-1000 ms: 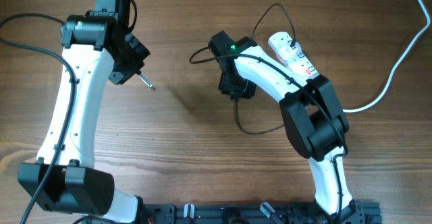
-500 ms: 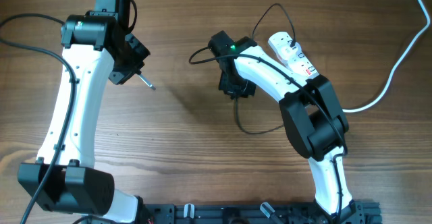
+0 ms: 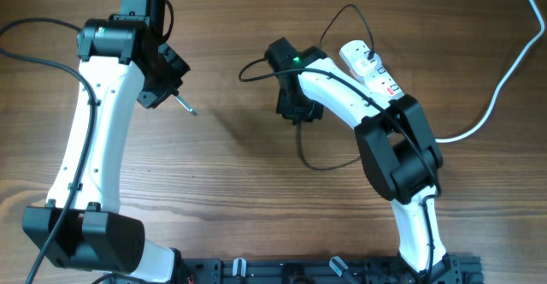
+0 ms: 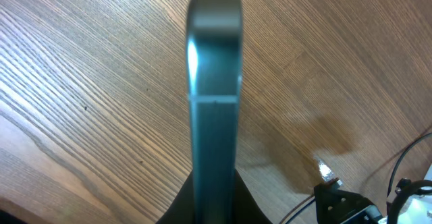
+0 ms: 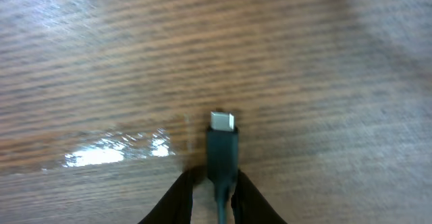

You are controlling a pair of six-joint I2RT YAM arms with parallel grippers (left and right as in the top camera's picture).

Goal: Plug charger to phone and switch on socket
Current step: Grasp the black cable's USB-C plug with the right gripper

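The right jaws are closing around the charger (image 5: 221,150) just behind its plug. The dark plug body sticks out ahead of them with the small silver tip bare and pointing forward on the worktop (image 5: 324,62). The left jaws grip the phone (image 4: 214,82) by its lower end, holding it edge-on and raised. Overhead it shows only as a thin sliver poking out towards the middle of the worktop.

Over the last second very little has shifted. The right wrist has crept slightly up and to the left, leaving the plug where it lay, while the left arm has held its pose. Plug and phone are still well apart, with bare wood between them, so the approach has yet to begin and the mating is not yet done.

The phone's charging port cannot be made out in either wrist view, so whether the tip is lined up with it is hard to judge. It probably is not yet.

Behind the right arm, the charger's thin black lead loops back towards the socket (image 3: 372,68), which lies at the far right of the worktop with its white cord (image 3: 504,79) trailing off. Neither arm is near its switches, so that step still lies ahead.
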